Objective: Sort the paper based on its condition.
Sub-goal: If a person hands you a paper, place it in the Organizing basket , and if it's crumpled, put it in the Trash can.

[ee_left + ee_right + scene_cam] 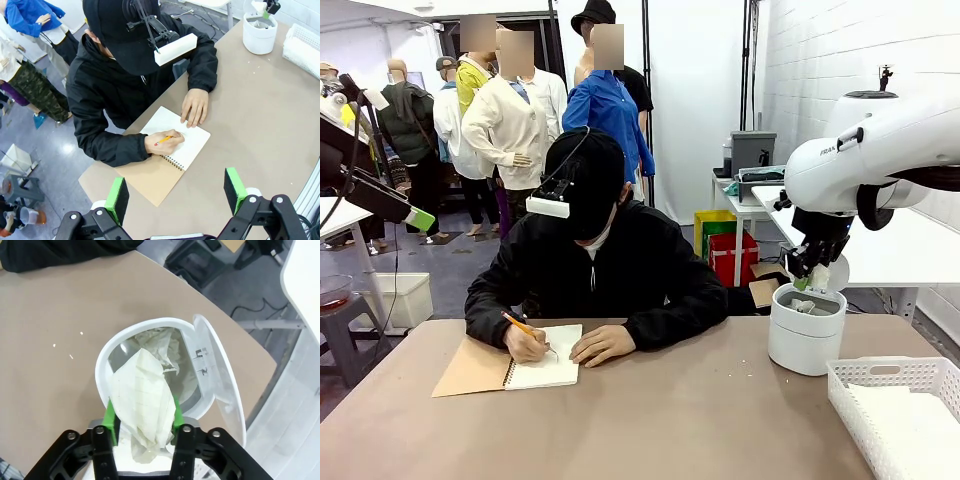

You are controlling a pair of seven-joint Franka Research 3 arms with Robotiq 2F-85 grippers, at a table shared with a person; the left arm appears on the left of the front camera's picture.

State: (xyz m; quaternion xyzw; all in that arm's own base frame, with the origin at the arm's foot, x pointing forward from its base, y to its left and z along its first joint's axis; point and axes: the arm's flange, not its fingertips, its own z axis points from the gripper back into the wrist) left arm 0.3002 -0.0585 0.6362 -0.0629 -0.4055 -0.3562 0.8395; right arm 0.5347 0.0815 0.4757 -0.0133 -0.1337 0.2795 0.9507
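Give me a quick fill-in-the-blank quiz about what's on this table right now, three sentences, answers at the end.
1. The crumpled paper in the right gripper hangs over the lidded white ____.
2. The person's hand with the pencil writes in a ____.
3. The left gripper's jaws stand ____, with nothing between them.
Missing words: bin; notebook; open.

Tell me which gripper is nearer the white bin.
Right. The right gripper hangs just above the open bin, paper wad between its jaws; the left gripper is far off, over the table near the notebook.
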